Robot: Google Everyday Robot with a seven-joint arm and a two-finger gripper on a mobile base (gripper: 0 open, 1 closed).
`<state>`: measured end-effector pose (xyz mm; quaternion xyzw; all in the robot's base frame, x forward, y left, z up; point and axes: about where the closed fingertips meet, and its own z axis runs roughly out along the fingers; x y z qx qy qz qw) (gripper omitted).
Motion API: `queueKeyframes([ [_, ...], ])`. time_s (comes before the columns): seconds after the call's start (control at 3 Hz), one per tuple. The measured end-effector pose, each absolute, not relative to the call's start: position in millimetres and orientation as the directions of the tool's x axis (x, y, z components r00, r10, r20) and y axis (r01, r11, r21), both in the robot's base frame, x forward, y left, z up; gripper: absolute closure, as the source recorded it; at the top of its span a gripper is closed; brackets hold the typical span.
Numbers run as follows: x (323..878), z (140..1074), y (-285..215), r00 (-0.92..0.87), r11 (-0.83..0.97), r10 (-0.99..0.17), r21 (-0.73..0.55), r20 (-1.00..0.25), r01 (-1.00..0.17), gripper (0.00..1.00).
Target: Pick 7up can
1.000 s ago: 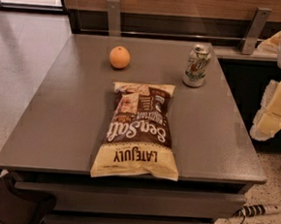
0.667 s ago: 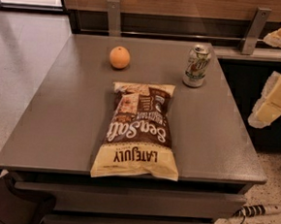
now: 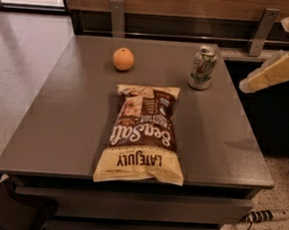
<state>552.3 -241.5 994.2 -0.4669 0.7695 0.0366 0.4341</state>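
The gripper (image 3: 247, 85) has swung nearer the 7up can (image 3: 202, 67) on the worktop (image 3: 75, 111), approach underway; fully open.

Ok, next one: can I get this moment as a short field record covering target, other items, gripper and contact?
target: 7up can, upright, far right part of the table
other items: orange to the left of the can; chip bag lying flat, centre front
gripper: gripper at the right edge of view, off the table's right side
contact: none, gripper apart from the can
task state: can not yet picked
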Motion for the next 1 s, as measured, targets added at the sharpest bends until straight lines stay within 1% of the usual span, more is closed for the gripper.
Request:
queueKeyframes([
  [0.33,590,1000,-236,-0.134,0.635,-0.538,-0.295,-0.832,-0.714,0.0],
  [0.67,610,995,-229,-0.11,0.687,-0.402,-0.22,-0.909,-0.692,0.0],
  [1.0,609,995,-229,-0.111,0.686,-0.405,-0.221,-0.908,-0.693,0.0],
])
